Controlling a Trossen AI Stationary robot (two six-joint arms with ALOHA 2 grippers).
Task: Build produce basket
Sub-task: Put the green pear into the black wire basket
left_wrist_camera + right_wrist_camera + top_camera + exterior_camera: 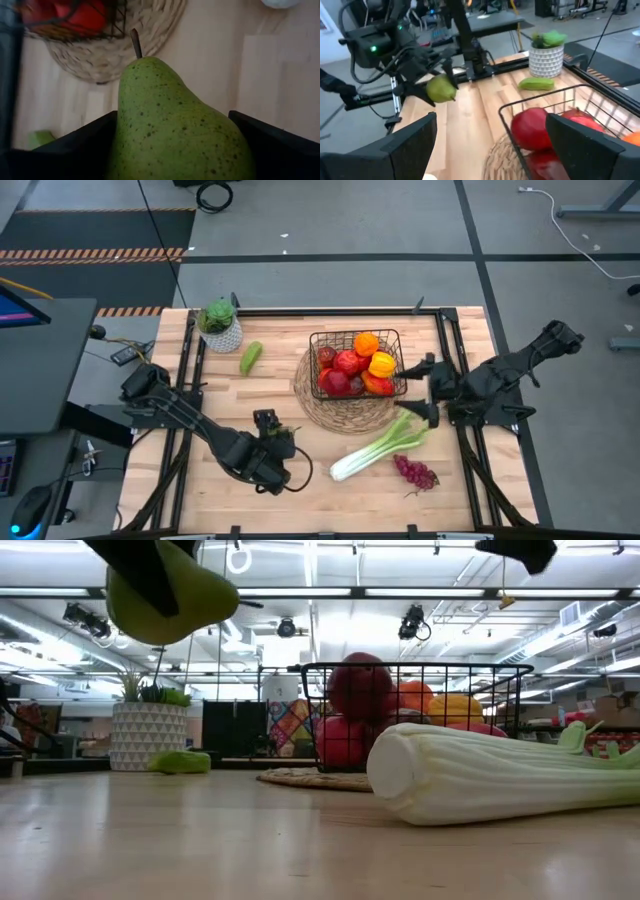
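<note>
**A workshop hall lying beyond the light wooden table**

Long white ceiling light strips are glowing above the room in the low view, and black track spotlights are hanging beneath them. A grey concrete floor is spreading around the pale butcher-block wooden table, with orange-and-black hazard-striped tape running across it. A white cable is trailing over the floor. A dark grey desk is standing beside the table.

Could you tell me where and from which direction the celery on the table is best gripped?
I would grip the celery from straight above at mid-stalk, jaws across its width. It lies flat and long, apart from the grapes, and its pale middle looks firm, unlike the leafy end near the open right gripper.
</note>
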